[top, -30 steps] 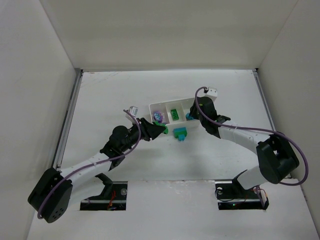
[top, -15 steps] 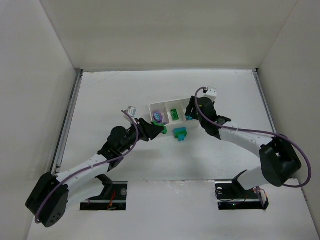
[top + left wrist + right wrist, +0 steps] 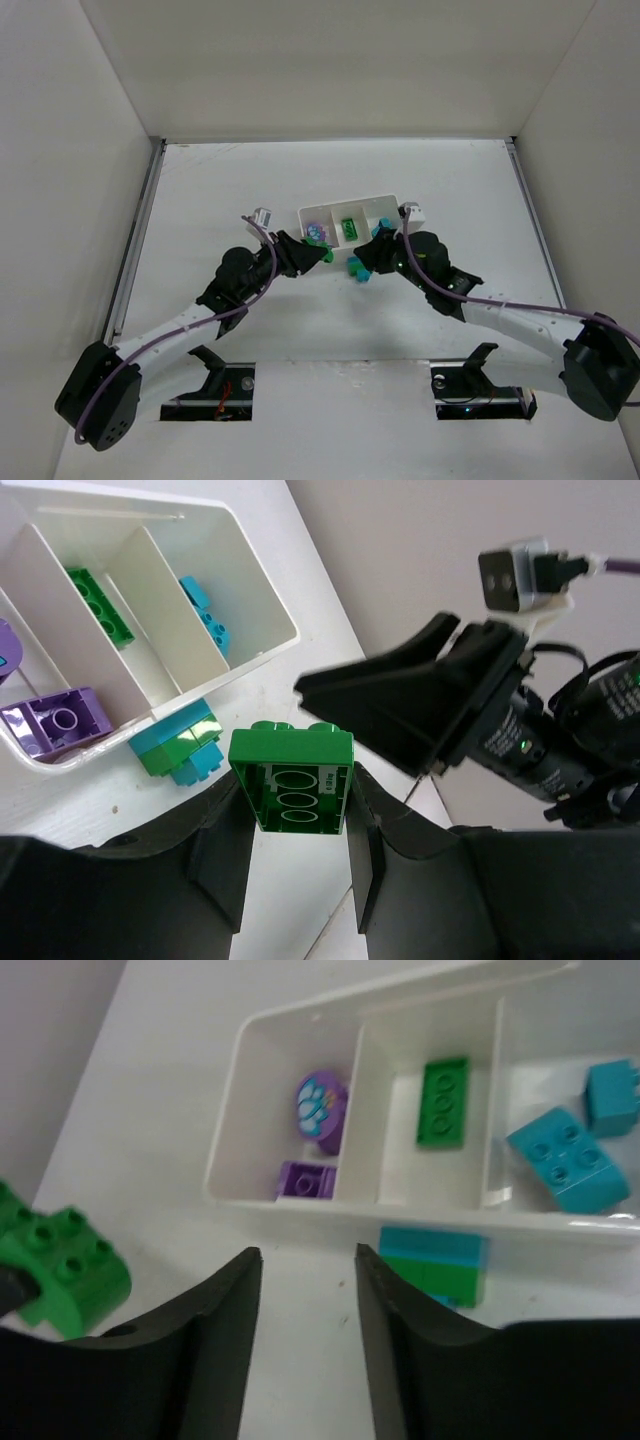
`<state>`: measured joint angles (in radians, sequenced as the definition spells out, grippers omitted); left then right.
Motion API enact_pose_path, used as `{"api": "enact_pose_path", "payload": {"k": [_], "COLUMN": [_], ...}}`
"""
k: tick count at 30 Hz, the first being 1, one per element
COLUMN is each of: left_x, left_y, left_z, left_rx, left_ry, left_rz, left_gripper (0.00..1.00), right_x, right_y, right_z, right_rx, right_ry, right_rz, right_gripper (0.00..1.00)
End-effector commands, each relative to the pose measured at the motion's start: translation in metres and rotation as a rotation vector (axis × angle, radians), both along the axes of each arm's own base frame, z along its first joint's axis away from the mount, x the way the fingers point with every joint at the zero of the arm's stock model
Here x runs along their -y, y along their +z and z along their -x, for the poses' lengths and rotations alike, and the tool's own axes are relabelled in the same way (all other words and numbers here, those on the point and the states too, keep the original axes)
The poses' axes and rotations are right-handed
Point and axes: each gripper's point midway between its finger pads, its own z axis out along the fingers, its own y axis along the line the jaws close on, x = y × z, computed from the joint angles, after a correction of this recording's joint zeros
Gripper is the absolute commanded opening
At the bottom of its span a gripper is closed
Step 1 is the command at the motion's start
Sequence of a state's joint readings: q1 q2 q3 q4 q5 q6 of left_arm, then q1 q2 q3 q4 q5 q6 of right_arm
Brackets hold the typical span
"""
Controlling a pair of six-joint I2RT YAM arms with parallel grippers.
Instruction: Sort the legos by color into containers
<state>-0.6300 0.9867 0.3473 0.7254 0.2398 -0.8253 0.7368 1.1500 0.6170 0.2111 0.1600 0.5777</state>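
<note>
Top external view: your left gripper (image 3: 318, 252) pinches a green brick (image 3: 325, 254) just beside the purple end of the tray (image 3: 350, 203). Left wrist view: that brick sits clamped on both sides, near the tray's corner. Right wrist view: your right gripper (image 3: 305, 1255) stands spread and empty, with the teal-and-green stack (image 3: 432, 1265) just to its right, outside the tray

A white table (image 3: 250, 180) sits enclosed by plain white walls (image 3: 330, 60), metal rails (image 3: 135, 236) along its sides.
</note>
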Motion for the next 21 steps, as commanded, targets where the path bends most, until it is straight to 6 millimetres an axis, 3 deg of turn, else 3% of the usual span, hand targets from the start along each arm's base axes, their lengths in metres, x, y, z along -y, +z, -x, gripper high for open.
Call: {"api": "enact_pose_path", "payload": {"k": [1, 3, 6, 11, 14, 21], "left_x": [-0.001, -0.005, -0.009, -0.007, -0.007, 0.001], "left_y": [0.039, 0.044, 0.048, 0.054, 0.054, 0.056], "left_z": [-0.008, -0.010, -0.009, -0.002, 0.000, 0.012], "left_rx": [0.082, 0.071, 0.072, 0.050, 0.034, 0.007], "left_ry": [0.005, 0.015, 0.023, -0.011, -0.024, -0.098], "left_rz": [0.080, 0.105, 0.137, 0.207, 0.237, 0.297], "left_gripper": [0.28, 0.28, 0.28, 0.28, 0.28, 0.30], "right_x": [-0.028, -0.029, -0.031, -0.042, -0.049, -0.062], "right_y": [0.039, 0.045, 0.052, 0.067, 0.079, 0.101], "right_z": [0.028, 0.037, 0.050, 0.073, 0.087, 0.089], "right_rx": [0.071, 0.085, 0.107, 0.135, 0.137, 0.139], "right_ry": [0.177, 0.203, 0.264, 0.409, 0.503, 0.579], "right_rz": [-0.199, -0.250, -0.294, -0.387, -0.443, -0.563], "right_gripper": [0.41, 0.38, 0.41, 0.78, 0.88, 0.89]}}
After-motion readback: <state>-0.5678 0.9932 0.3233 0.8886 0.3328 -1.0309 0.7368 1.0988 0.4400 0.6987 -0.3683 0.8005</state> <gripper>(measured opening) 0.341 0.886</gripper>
